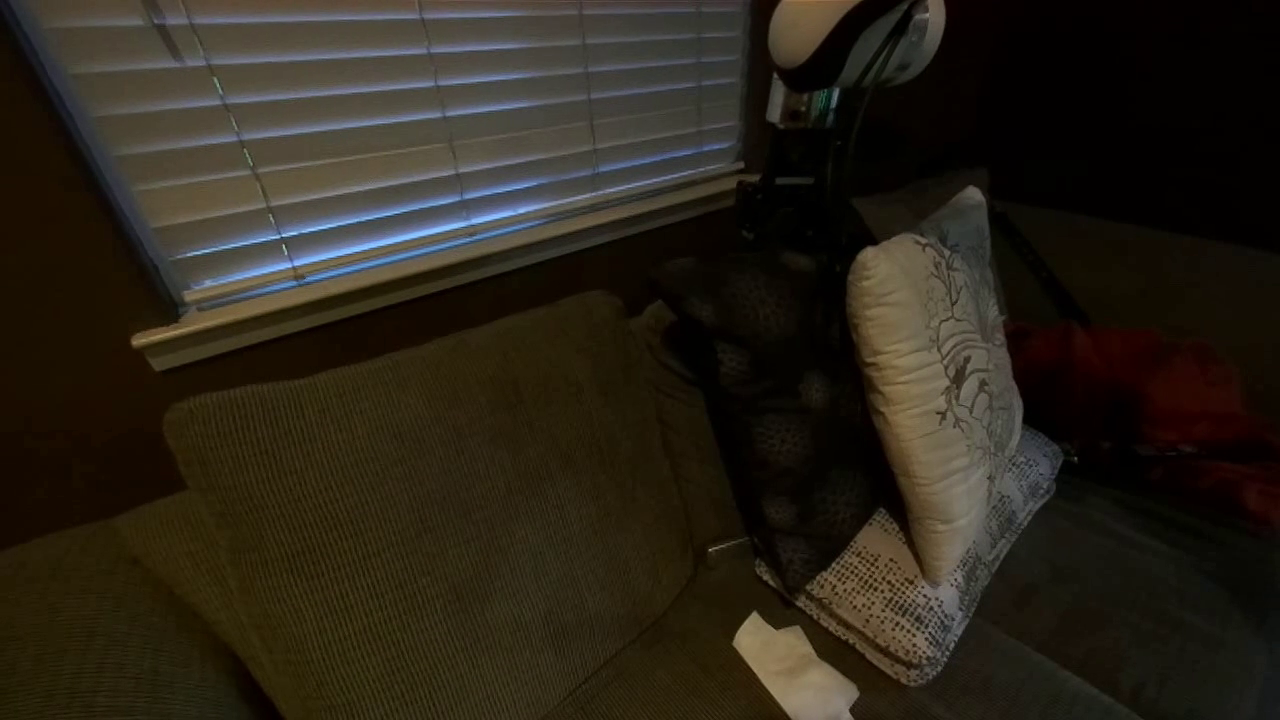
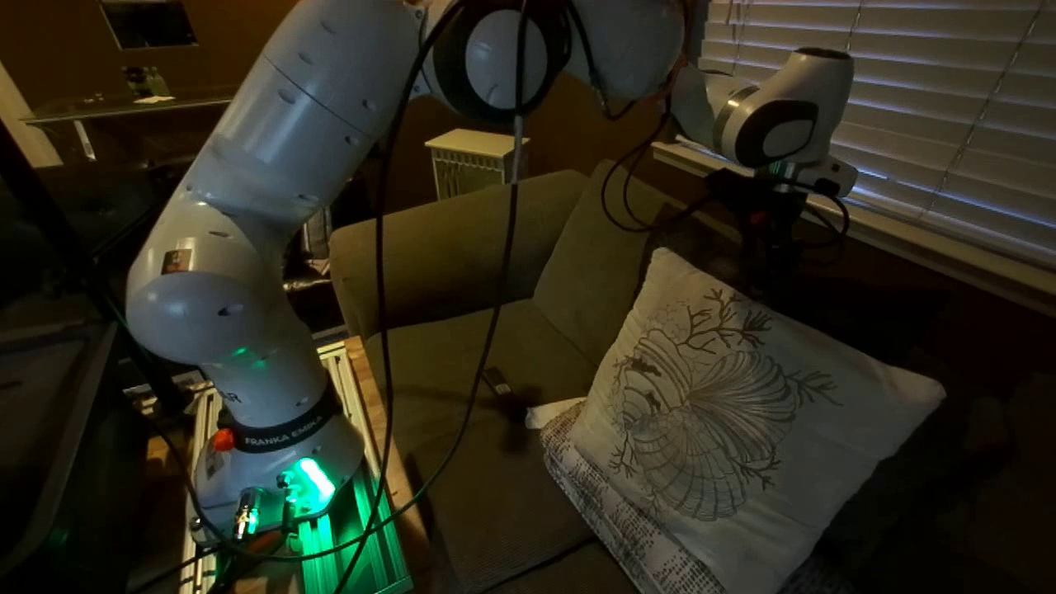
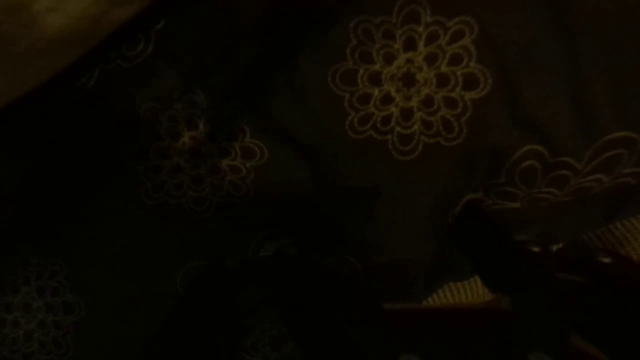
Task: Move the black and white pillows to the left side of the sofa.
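Robot base (image 2: 268, 464) at left says FRANKA EMIKA. Gripper (image 1: 795, 222) is by the black pillow (image 1: 800, 440), can't tell if it's pinching.

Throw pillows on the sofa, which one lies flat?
The pale square fabric pillow with grey speckles; the black flower-patterned pillow and white square shell-printed pillow both stand tilted.

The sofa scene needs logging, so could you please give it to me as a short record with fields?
place: sofa, below blinds, dim light
grey pillow: lying on the sofa
black pillow: tilted up, pale flower print
white pillow: tilted up on the grey pillow, shell print
white scrap: on the sofa, beside the grey pillow
red cloth: picture-right in an exterior view
tool: near the black pillow's top; too dark to tell open or shut
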